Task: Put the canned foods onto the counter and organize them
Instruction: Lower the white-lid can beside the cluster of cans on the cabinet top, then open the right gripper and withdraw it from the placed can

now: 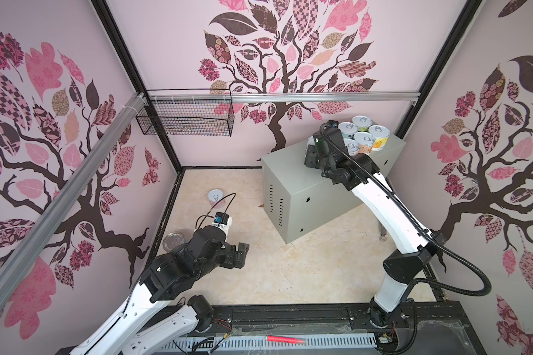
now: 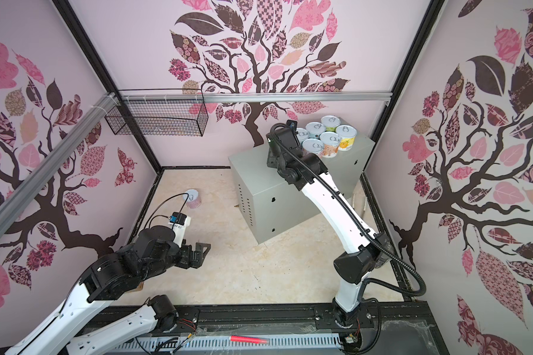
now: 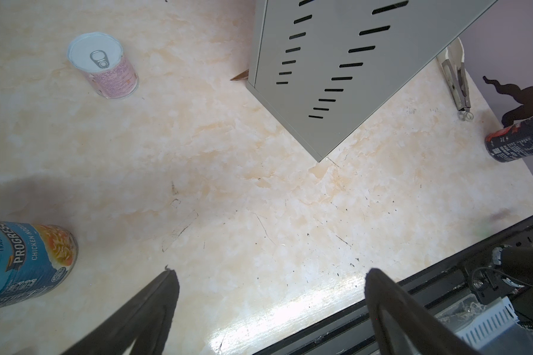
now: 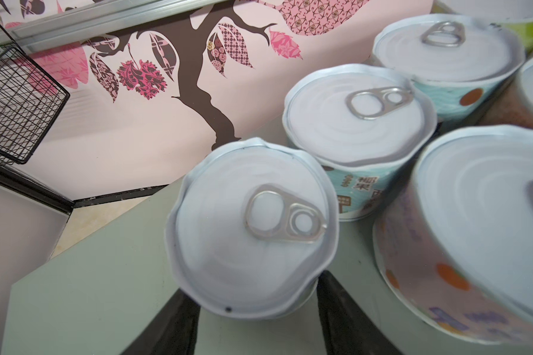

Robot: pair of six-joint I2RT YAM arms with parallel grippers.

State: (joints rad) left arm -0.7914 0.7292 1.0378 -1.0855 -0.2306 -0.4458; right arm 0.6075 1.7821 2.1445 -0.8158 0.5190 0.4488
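"Right wrist view shows the risk: on the grey desk [image 4: 90,292] the canned foods [image 1: 363,138] stand packed together. The right claw [image 4: 256,289] straddles one short can [image 4: 228,215] just beside a teal-labelled neighbour [image 4: 357,123]. A sideways drift could shunt the whole cluster toward the desk's edge."

"Is that claw gripping?"

"Its jaws sit close against the can's wall; whether they pinch cannot be told. A hard squeeze might buckle it. The left claw [image 3: 270,273] hangs spread wide and empty over the marbled floor [image 3: 228,184], where three cans stand. A careless swing could topple the tall blue-labelled can [image 3: 28,261] near it."

"Surfaces?"

"The desk is flat painted sheet metal with vent slots, likely slick enough for cans to slide. The floor is glossy and scuffed. The cans are plain cylinders in paper-looking labels, the dark-labelled can [image 3: 519,141] and pink-labelled can [image 3: 102,64] included. Lids are pale with wavy rims and flat metal pull-tabs [image 4: 285,221]."
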